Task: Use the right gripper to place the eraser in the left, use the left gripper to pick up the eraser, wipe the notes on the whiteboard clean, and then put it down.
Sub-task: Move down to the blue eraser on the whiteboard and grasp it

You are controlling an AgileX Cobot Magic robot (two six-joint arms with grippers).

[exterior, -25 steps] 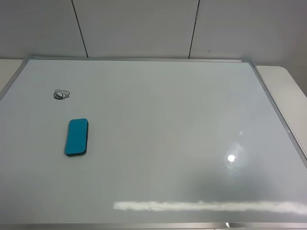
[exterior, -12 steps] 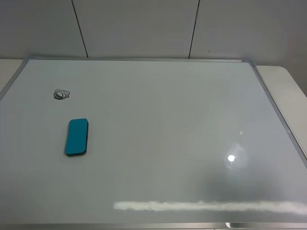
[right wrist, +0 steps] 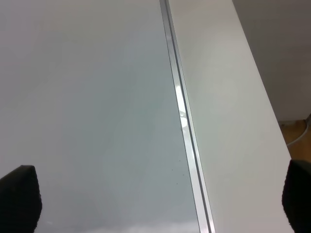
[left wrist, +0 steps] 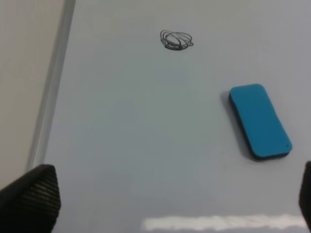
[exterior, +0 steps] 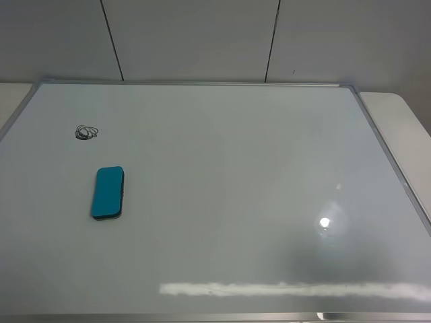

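Note:
The teal-blue eraser [exterior: 108, 192] lies flat on the left part of the whiteboard [exterior: 222, 168], below the notes [exterior: 86, 132], a small dark scribble. No arm shows in the exterior high view. In the left wrist view the eraser [left wrist: 260, 121] and the notes [left wrist: 176, 39] lie ahead of my left gripper [left wrist: 170, 204], whose fingertips [left wrist: 30, 194] stand wide apart and empty. In the right wrist view my right gripper [right wrist: 155, 204] is open and empty above the whiteboard's right frame [right wrist: 182, 116].
The white table [exterior: 404, 121] shows beyond the board's right frame and at the left [left wrist: 24, 73]. A grey panelled wall [exterior: 202, 37] stands behind. Bright light reflections [exterior: 324, 223] lie on the board's lower right.

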